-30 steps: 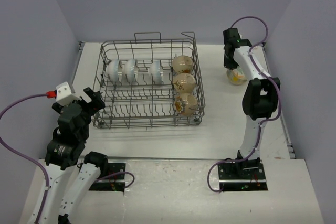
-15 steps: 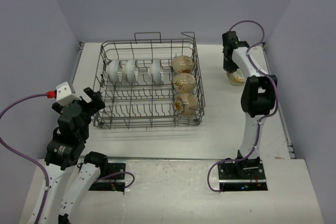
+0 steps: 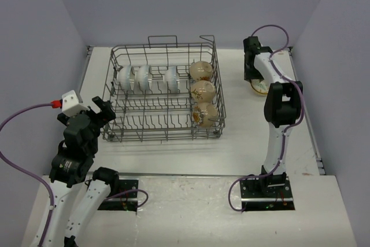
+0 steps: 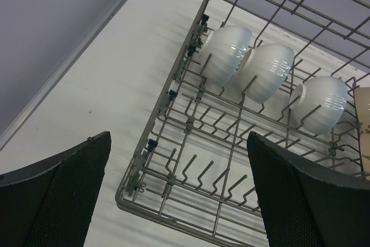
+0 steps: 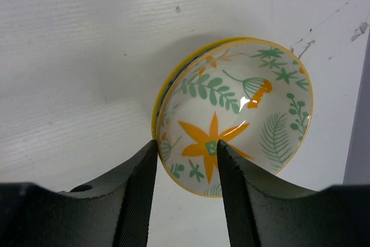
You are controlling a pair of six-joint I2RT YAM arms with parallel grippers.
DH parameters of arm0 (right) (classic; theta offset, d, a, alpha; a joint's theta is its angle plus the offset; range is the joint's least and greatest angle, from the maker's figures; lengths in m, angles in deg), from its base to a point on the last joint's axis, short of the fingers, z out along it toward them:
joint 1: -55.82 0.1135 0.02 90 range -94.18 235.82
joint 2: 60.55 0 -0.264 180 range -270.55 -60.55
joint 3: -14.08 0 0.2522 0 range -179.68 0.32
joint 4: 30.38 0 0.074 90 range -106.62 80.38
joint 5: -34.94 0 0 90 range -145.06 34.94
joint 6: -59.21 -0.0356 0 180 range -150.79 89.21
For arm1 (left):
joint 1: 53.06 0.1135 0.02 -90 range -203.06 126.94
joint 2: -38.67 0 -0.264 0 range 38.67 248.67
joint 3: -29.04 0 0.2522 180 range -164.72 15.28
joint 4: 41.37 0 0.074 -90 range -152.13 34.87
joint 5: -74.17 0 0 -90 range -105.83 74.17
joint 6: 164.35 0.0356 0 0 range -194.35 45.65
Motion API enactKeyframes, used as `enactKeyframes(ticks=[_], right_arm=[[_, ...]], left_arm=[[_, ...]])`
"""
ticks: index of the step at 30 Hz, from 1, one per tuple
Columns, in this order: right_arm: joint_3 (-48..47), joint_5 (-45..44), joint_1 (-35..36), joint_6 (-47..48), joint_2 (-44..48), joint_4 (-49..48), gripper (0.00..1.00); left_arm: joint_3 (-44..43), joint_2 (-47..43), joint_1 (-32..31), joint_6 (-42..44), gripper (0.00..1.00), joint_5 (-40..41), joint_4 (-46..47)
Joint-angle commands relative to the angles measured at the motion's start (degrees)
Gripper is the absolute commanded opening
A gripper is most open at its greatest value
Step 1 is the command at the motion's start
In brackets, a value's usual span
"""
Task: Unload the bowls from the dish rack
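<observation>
Left of the dish rack (image 3: 162,133), just off its near-left corner, the left gripper (image 3: 99,108) hangs above the bench (image 3: 243,143) with its fingers (image 4: 75,189) spread as wide as they go and nothing between them. They point towards the rack's left end.

The rack itself sits towards the back of the bench, a little left of the middle. Inside, along its far row, three white bowls stand on edge among the tines: one (image 3: 124,78) at the left end, a second (image 3: 143,77) touching it, and a third (image 3: 172,79) a short way right of them. Down the rack's right-hand side three tan bowls are lined up from back to front: the far one (image 3: 200,71), the middle one (image 3: 203,91) and the near one (image 3: 204,114).

Right of the rack, well clear of its far-right corner, a yellow-floral bowl (image 5: 248,102) rests on the bench, tilted, and seems to be nested in another bowl whose yellow rim (image 5: 167,85) shows behind it. The right gripper (image 5: 186,150) is down over its far-left rim with the fingers (image 5: 139,201) parted, one outside the wall and one inside. The gap is far wider than the wall, though I cannot tell whether either finger touches it.
</observation>
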State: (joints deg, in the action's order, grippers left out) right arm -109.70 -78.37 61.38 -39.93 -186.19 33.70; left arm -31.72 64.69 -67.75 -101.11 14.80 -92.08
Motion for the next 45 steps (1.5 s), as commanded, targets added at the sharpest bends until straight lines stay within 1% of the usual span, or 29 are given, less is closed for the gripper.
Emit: enactKeyframes(ticks=[1, 6, 7, 10, 12, 13, 14, 15, 16, 17, 18, 19, 20, 21, 22, 23, 24, 25, 26, 28, 29, 30, 31, 33, 35, 36, 39, 45], right_arm=[[-3.0, -2.0, -0.2, 0.4, 0.4, 0.6, 0.48], [-2.9, -1.0, 0.0, -0.8, 2.9, 2.2, 0.49], [-2.7, -0.7, 0.1, -1.4, 3.5, 2.9, 0.51], [-0.6, 0.8, 0.1, -2.7, 7.8, 3.1, 0.52], [2.3, 3.2, 0.1, -3.3, 13.4, 2.1, 0.55], [3.0, 5.0, 0.1, -4.1, 15.7, 1.3, 0.58], [3.9, 6.0, 0.1, -4.5, 20.7, 0.8, 0.6], [5.7, 7.0, 0.1, -4.8, 23.5, 0.3, 0.61], [6.7, 7.6, 0.3, -5.6, 26.5, -0.9, 0.66], [8.1, 8.7, 0.9, -6.1, 32.9, -1.9, 0.71], [11.7, 10.0, 1.0, -6.5, 36.4, -3.3, 0.76], [13.6, 14.0, 1.1, -7.5, 39.8, -6.0, 0.96], [17.9, 16.6, 1.1, -8.2, 46.4, -7.4, 0.99], [20.2, 19.1, 1.1, -9.7, 49.6, -10.3, 0.99], [22.0, 23.9, 1.0, -10.5, 52.4, -11.5, 0.99], [26.0, 27.3, 1.1, -11.2, 55.0, -12.5, 0.99], [28.0, 30.2, 1.1, -12.5, 59.9, -14.5, 0.99], [29.8, 32.7, 1.1, -13.2, 62.3, -15.6, 0.99], [33.9, 36.2, 1.1, -14.0, 64.6, -16.7, 0.99], [39.9, 40.1, 1.1, -17.7, 73.1, -20.3, 0.99], [41.7, 41.2, 1.0, -18.7, 73.2, -21.1, 0.99], [43.4, 42.3, 1.1, -19.5, 75.1, -21.5, 0.99], [44.6, 42.9, 1.1, -20.3, 78.4, -21.6, 0.99], [48.7, 46.1, 1.1, -22.0, 81.4, -22.6, 0.99], [50.9, 49.3, 1.1, -21.8, 84.9, -22.2, 0.99], [51.0, 52.4, 1.1, -21.3, 85.7, -21.4, 0.99], [51.5, 54.3, 1.0, -21.2, 89.2, -20.4, 0.99], [49.3, 54.8, 1.1, -20.0, 94.2, -18.0, 0.99]], left_arm=[[0.0, 0.1, -0.3, 1.0, 1.0, 0.1, 2.0], [0.0, 0.3, -0.3, 1.0, 1.0, 0.1, 2.1], [0.0, 0.4, -0.3, 1.0, 1.0, 0.1, 2.0], [-0.1, 1.1, -0.3, 1.3, 1.0, -0.2, 2.3], [-0.3, 2.6, -0.3, 2.2, 1.0, -2.1, 2.9], [-0.8, 3.4, -0.3, 2.9, 1.0, -3.5, 3.4], [-1.5, 5.6, -0.3, 3.7, 1.0, -6.4, 3.5], [-2.6, 7.1, -0.3, 3.8, 1.0, -8.2, 3.3], [-5.4, 8.7, -0.3, 3.7, 1.0, -10.6, 2.9], [-6.7, 11.7, -0.3, 3.2, 1.0, -16.9, 2.9], [-8.0, 13.3, -0.3, 2.8, 1.0, -20.0, 3.5], [-10.5, 16.8, -0.4, 1.7, 1.0, -27.0, 5.0], [-11.6, 19.0, -0.4, 1.4, 1.0, -31.3, 6.1], [-14.1, 21.4, -1.2, 0.7, 1.0, -35.8, 6.9], [-15.2, 26.4, -2.3, -1.1, 1.0, -42.2, 9.0], [-15.9, 28.6, -3.9, -2.5, 1.0, -43.4, 10.3], [-16.9, 32.6, -8.8, -4.9, 1.0, -43.2, 13.8], [-17.4, 34.4, -11.5, -6.1, 1.0, -42.4, 15.1], [-17.9, 36.4, -13.8, -7.4, 1.0, -41.2, 16.4], [-20.1, 44.8, -22.0, -10.2, 1.0, -37.2, 19.3], [-20.9, 44.8, -23.5, -11.3, 1.0, -35.6, 19.5], [-21.5, 48.8, -24.8, -12.1, 1.0, -34.2, 19.7], [-22.1, 50.6, -25.6, -13.7, 1.0, -31.7, 19.7], [-22.5, 54.9, -27.2, -16.6, 1.0, -30.7, 19.8], [-22.4, 57.0, -28.4, -17.6, 1.0, -28.7, 20.2], [-22.3, 58.7, -28.7, -18.5, 1.0, -27.6, 20.2], [-21.6, 61.2, -29.6, -19.8, 1.0, -25.6, 20.2], [-21.5, 65.1, -29.6, -20.1, 1.0, -26.4, 23.1]])
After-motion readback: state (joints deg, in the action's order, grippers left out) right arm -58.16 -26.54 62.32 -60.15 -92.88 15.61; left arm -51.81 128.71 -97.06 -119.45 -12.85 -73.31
